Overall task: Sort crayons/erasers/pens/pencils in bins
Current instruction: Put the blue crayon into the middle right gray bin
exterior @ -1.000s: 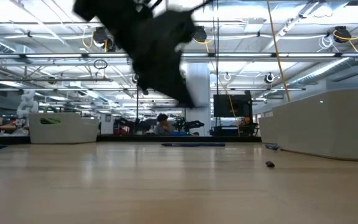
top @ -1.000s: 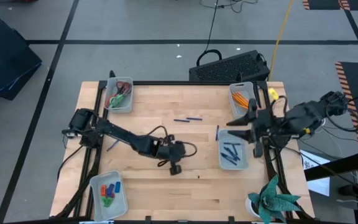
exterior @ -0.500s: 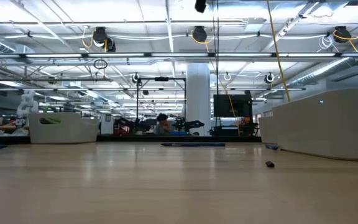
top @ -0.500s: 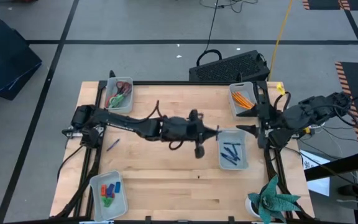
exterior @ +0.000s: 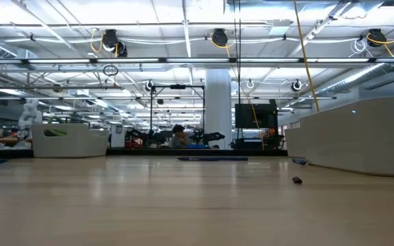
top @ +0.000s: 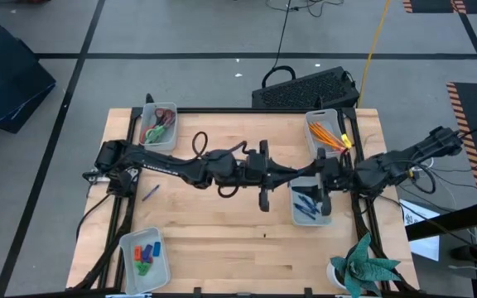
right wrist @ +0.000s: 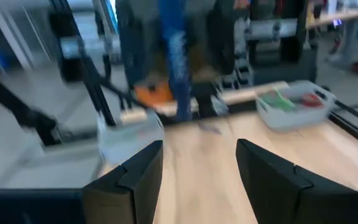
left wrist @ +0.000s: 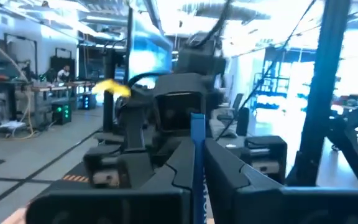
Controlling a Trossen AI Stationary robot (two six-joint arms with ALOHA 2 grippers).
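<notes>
The blue pen (right wrist: 176,62) stood upright in the air above the right side of the tabletop (top: 222,223), pinched between the fingers of your left gripper (left wrist: 196,149), which you had stretched across from the left edge. Directly facing it was your right gripper (right wrist: 199,162), fingers spread wide with nothing between them and the pen lined up just beyond the gap. Both grippers hung over or just beside the near-right bin (top: 311,223), where other pens (top: 306,205) lay; from the high view I could not tell exactly how close the two sets of fingers were. The orange pencils (top: 325,132) sat in the far-right bin (top: 311,118), the crayons (top: 145,252) in the near-left bin (top: 127,265), and one loose pen (top: 150,192) lay on the tabletop near the left arm's base. This looked like either a hand-over or a drop into the pen bin. For a hand-over, you needed to bring the right fingers around a bare stretch of the shaft clear of the left fingers, close them firmly, and only then let the left side release. For a drop, you needed to lower the pen over the middle of the bin and tilt it along the bin's length first, so it would not bounce out.
</notes>
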